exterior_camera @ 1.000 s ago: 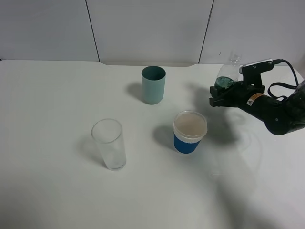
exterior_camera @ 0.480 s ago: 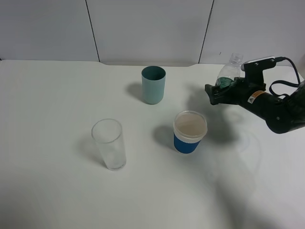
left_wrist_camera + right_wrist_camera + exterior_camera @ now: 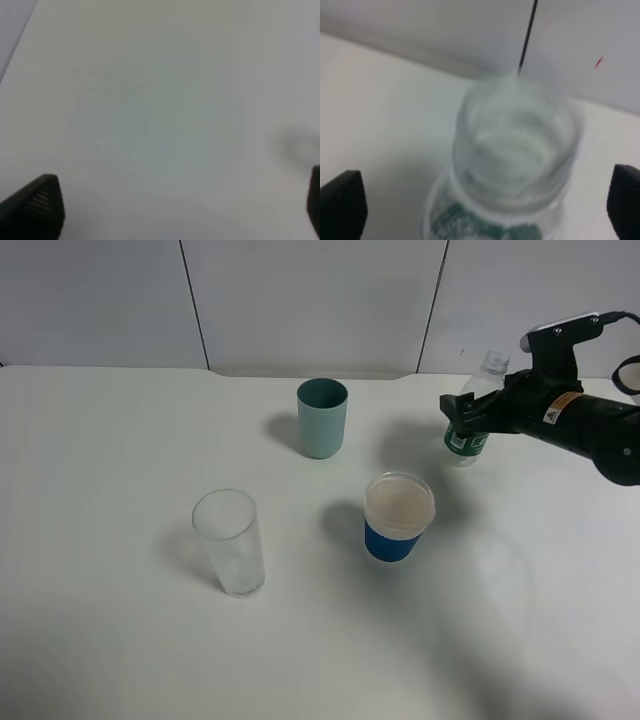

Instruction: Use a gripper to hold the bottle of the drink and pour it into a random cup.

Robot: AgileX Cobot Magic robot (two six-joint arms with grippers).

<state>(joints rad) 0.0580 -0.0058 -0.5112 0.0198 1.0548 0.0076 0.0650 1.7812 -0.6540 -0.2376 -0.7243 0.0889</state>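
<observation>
So your black mechanical claw on the right arm (image 3: 468,418) is hanging over the far right part of the white table (image 3: 120,640), and its fingers (image 3: 342,207) are sitting spread wide apart, one on each side of the small clear plastic bottle with the dark green label band (image 3: 470,420). In the right wrist view you're looking down on the bottle's open neck, with bare gaps between it and both fingertips, so nothing is clamping it. The bottle is standing upright on the table, just behind and to the right of the white cup with the blue sleeve (image 3: 398,517). The teal cup (image 3: 322,418) is sitting further left, and the clear drinking glass (image 3: 229,542) is standing near the front. Your left claw (image 3: 180,210) is also showing both fingertips apart, over bare table.
</observation>
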